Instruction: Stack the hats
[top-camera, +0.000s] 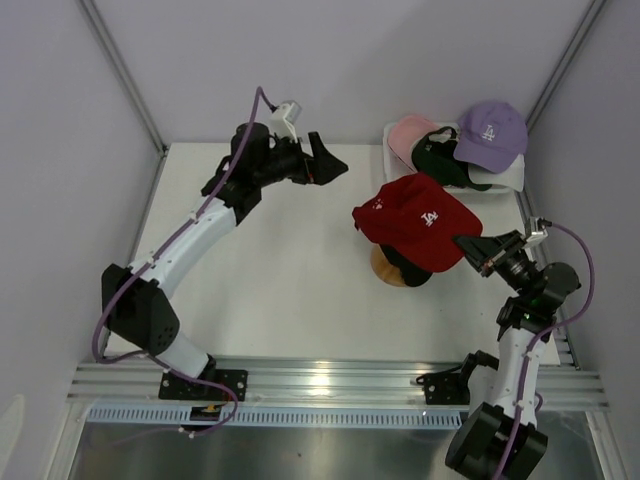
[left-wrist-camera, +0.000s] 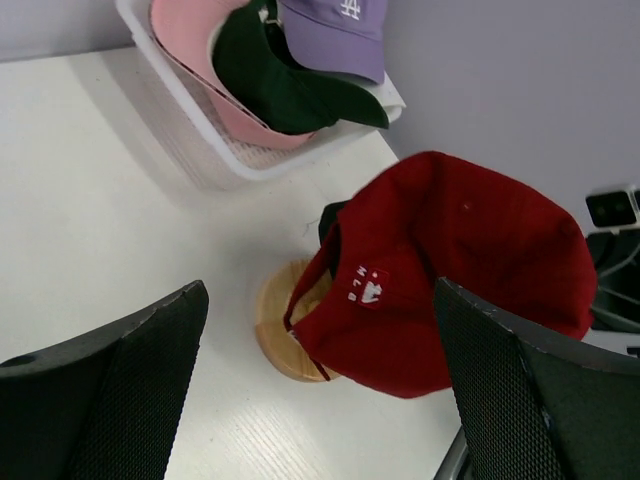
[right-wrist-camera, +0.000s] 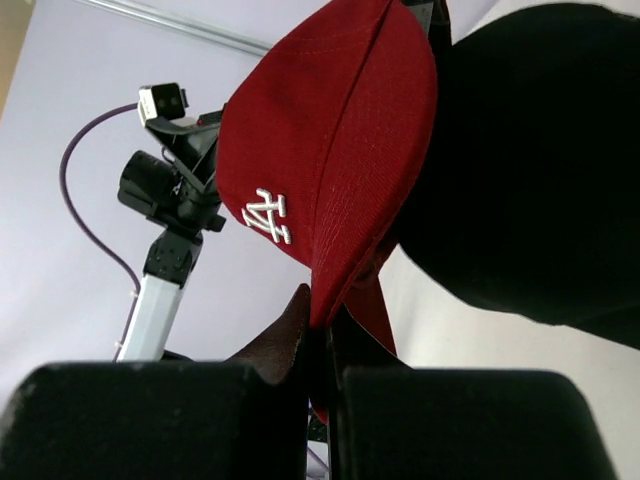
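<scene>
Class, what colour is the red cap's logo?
White, on the red cap; clearest in the right wrist view.

The red cap (top-camera: 420, 222) is matt cloth with an embroidered white logo; the black cap (right-wrist-camera: 530, 170) under it is dull dark fabric. The stand (left-wrist-camera: 280, 340) is smooth pale wood, its grain showing. At two o'clock the basket (left-wrist-camera: 200, 135) is white plastic mesh. The counter (top-camera: 290, 270) is matt white, and the rail (top-camera: 340, 378) at six o'clock is shiny metal. The left hand (left-wrist-camera: 318, 300) is black with rough gridded faces.
</scene>
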